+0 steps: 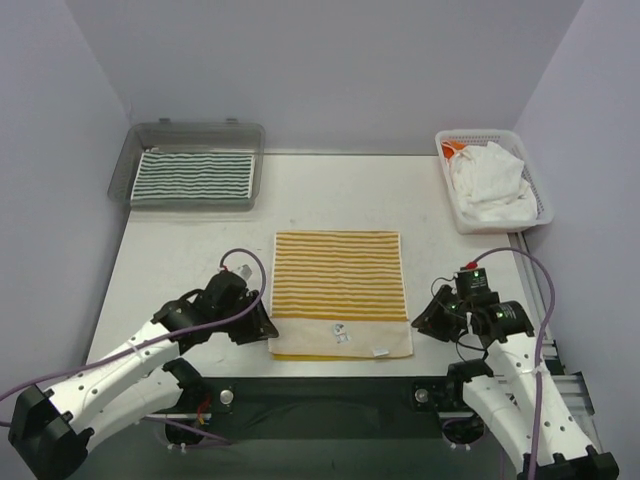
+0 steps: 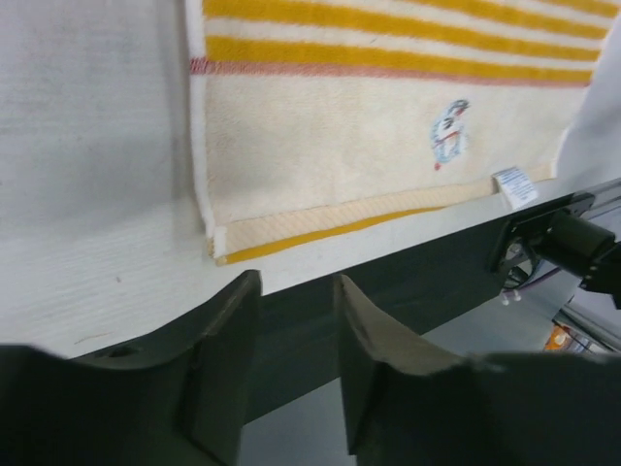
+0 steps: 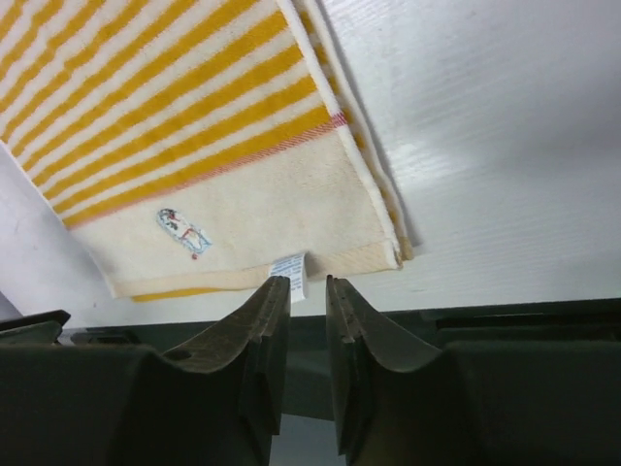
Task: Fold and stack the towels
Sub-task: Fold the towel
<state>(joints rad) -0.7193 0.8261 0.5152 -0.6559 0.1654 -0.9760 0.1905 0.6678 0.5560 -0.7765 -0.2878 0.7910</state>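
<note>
Towel (image 1: pixel 340 285), one yellow, lies between left pincer (image 2: pixel 296 289) and right pincer (image 3: pixel 308 287), both parted, empty.

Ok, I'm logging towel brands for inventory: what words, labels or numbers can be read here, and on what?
Nothing here is legible.
The white sewn tag on the yellow-striped towel: print too small and blurred to read.
The cartoon patch on that towel: a picture, no readable words.
The green-striped towel and white towels: no writing visible.

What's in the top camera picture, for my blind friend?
A folded yellow-and-white striped towel lies centred, the left gripper and right gripper beside its near corners. A green-striped towel sits in the grey tray far left; white towels fill the mesh basket far right.
</note>
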